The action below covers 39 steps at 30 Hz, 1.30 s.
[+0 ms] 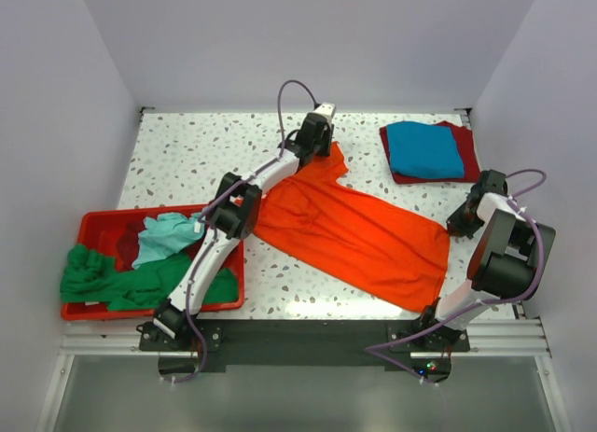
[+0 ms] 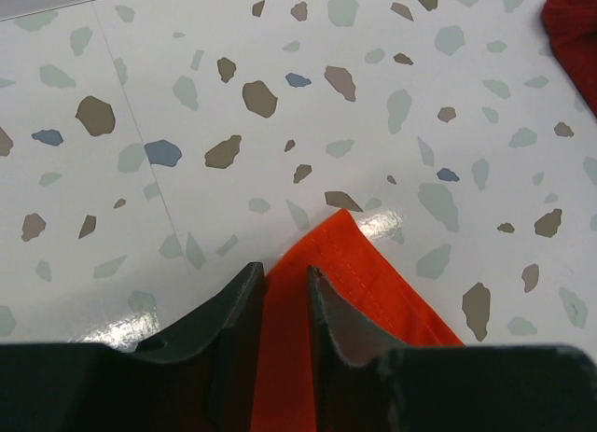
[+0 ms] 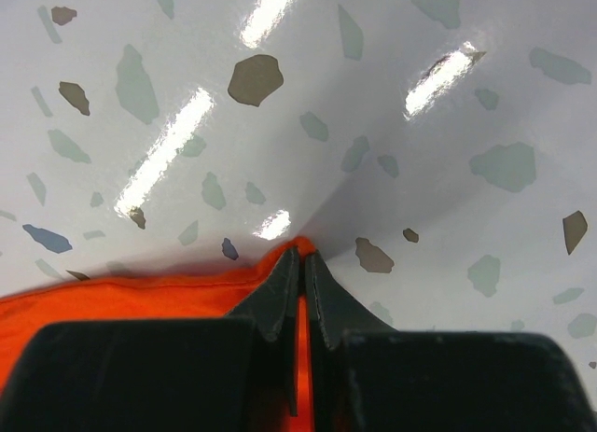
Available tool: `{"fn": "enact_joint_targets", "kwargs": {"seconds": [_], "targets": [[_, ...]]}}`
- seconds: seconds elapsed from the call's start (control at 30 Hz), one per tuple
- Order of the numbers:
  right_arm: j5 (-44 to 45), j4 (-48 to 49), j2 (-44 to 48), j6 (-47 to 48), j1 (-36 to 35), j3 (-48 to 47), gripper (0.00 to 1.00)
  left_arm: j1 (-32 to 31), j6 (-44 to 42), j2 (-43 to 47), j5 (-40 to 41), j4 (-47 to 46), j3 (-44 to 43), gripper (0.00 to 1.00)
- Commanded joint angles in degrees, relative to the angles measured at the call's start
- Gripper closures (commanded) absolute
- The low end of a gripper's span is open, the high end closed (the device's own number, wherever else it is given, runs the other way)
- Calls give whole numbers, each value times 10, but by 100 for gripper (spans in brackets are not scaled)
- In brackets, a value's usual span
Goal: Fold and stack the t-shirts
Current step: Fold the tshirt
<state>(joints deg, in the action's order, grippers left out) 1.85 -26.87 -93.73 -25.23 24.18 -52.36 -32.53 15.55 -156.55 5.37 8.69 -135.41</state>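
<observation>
T-shirts first: the orange shirt (image 1: pixel 359 236) lies open and flat in the middle of the table (image 1: pixel 187 161), not folded yet. My left gripper (image 2: pixel 284 273) is closing on its far end. My right gripper (image 3: pixel 300 257) is pinched on its far right corner. The blue shirt (image 1: pixel 424 149) sits folded on the dark red shirt (image 1: pixel 395 171). The green shirt (image 1: pixel 103 281) and light teal shirt (image 1: pixel 166 236) wait in the red bin (image 1: pixel 93 222), so I think most work is left.

Bright overhead light; glare streaks on the tabletop (image 3: pixel 168 152) (strongest in wrist views).
</observation>
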Motion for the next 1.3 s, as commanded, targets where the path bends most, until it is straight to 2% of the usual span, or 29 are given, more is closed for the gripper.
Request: {"fn": "enact_joint_targets", "kwargs": {"seconds": [0.0, 0.1, 0.2, 0.3, 0.4, 0.5, 0.67, 1.1, 1.27], "targets": [[-30, -31, -10, -5, -4, 24, 100, 4, 6, 3, -20, 49, 20, 71], [-30, -34, -3, -3, -4, 23, 100, 5, 10, 7, -24, 43, 23, 77], [-26, -39, 4, 0, -4, 17, 100, 5, 12, 12, -26, 38, 27, 91], [-28, -46, 10, -1, -4, 9, 100, 7, 12, 19, -19, 34, 33, 100], [-34, -55, 19, -9, -4, -5, 100, 12, 18, 39, -16, 16, 56, 100], [-41, -61, 25, -13, -3, -19, 100, 19, 37, 77, -30, -39, 107, 100], [-44, -68, 32, -15, -4, -35, 100, 34, 107, 131, -68, -134, 162, 100], [1, -106, 47, -9, -3, -107, 100, 64, 178, 145, -121, -198, 164, 100], [-3, -107, 30, -17, -3, -140, 100, 74, 200, 132, -166, -231, 156, 100]]}}
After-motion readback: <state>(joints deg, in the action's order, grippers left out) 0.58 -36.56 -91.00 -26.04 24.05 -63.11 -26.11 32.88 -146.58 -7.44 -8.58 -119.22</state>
